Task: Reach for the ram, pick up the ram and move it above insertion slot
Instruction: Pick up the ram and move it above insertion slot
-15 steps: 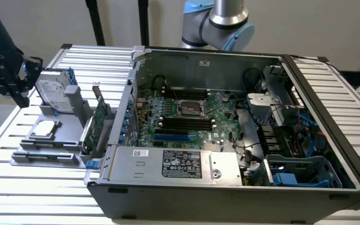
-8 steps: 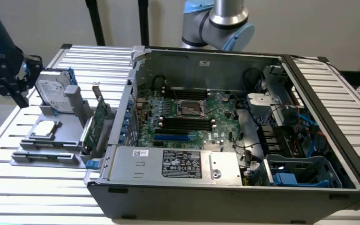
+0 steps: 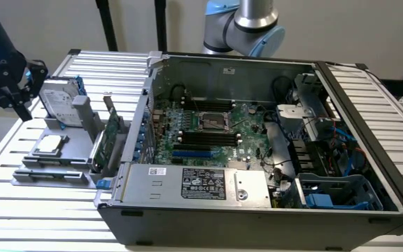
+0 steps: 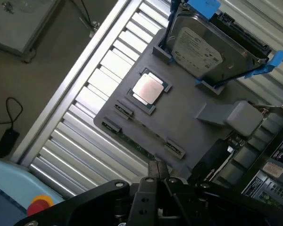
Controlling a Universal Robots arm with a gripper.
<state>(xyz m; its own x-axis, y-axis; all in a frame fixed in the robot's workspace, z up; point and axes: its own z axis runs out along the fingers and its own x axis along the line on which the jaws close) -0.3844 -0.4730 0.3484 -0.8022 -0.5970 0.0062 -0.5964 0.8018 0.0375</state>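
A slatted metal desk (image 3: 48,210) carries an open computer case (image 3: 257,220) that takes up the centre and the exterior view's right, and a grey parts holder (image 3: 72,157) that sits just beside the case on the exterior view's left. In the upper left of the exterior view the dark claw (image 3: 9,102) hangs above the far end of that holder, close to the upright hard drive (image 3: 60,102) in its blue-tabbed bracket. The wrist view looks down on the same holder, with a bare processor chip (image 4: 148,89) lying flat in a square recess near its middle. The ram (image 4: 137,142) lies as a thin green strip along the holder's long edge, between small grey clips, beside the processor and apart from the claw. The claw's two tips appear pressed together with nothing between them, and they touch nothing. A taller green expansion card (image 3: 107,139) stands on edge between the holder and the case wall. Inside the case, at the centre of the exterior view, the green motherboard (image 3: 251,118) shows parallel black sockets. The insertion slot (image 3: 205,137) is one of those below the processor socket, with a shorter blue slot (image 3: 193,154) below them.
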